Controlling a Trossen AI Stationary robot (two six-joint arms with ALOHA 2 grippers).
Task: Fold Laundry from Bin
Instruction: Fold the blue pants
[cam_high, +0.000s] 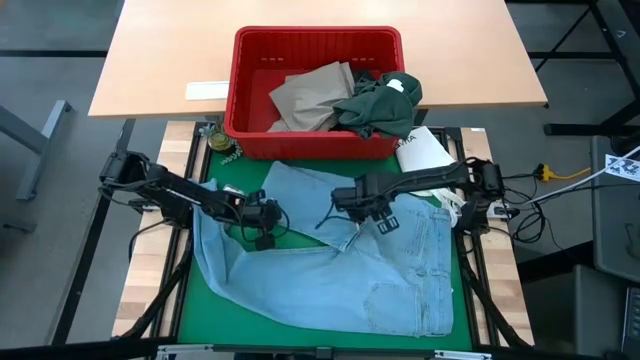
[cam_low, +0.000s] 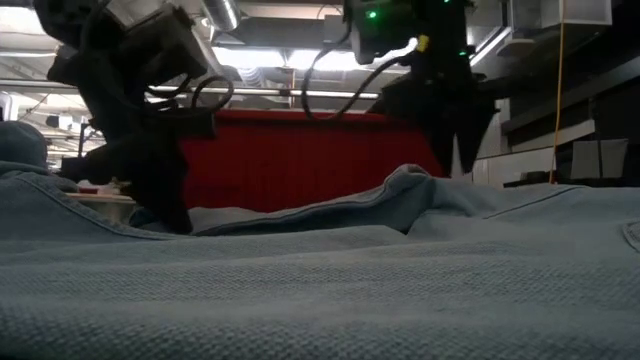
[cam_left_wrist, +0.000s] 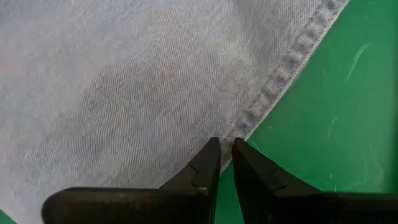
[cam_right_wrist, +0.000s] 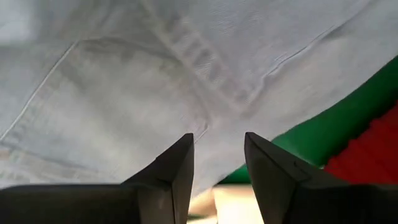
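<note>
Light blue jeans (cam_high: 340, 270) lie spread on the green mat (cam_high: 190, 300), in front of the red bin (cam_high: 318, 32). Inside the bin are tan trousers (cam_high: 310, 95), and a dark green garment (cam_high: 380, 105) hangs over its near right rim. My left gripper (cam_left_wrist: 225, 149) is low over the jeans' left part, its fingers shut with only a slit between them, right at a stitched hem (cam_left_wrist: 280, 74) beside bare mat. My right gripper (cam_right_wrist: 217, 155) stands open above the middle of the jeans (cam_right_wrist: 155, 74), clear of the cloth and holding nothing. My left gripper slants down from above, and its shut tips sit at the jeans' hemmed edge (cam_left_wrist: 249, 118). Nothing shows between the fingers. I cannot tell whether the tips touch the cloth.
A white packet (cam_high: 425, 150) lies at the bin's near right corner, under my right arm. A white sheet (cam_high: 207, 90) rests on the wooden table left of the bin. Small items (cam_high: 220, 143) sit by the bin's near left corner. Bare mat shows left of the jeans.
</note>
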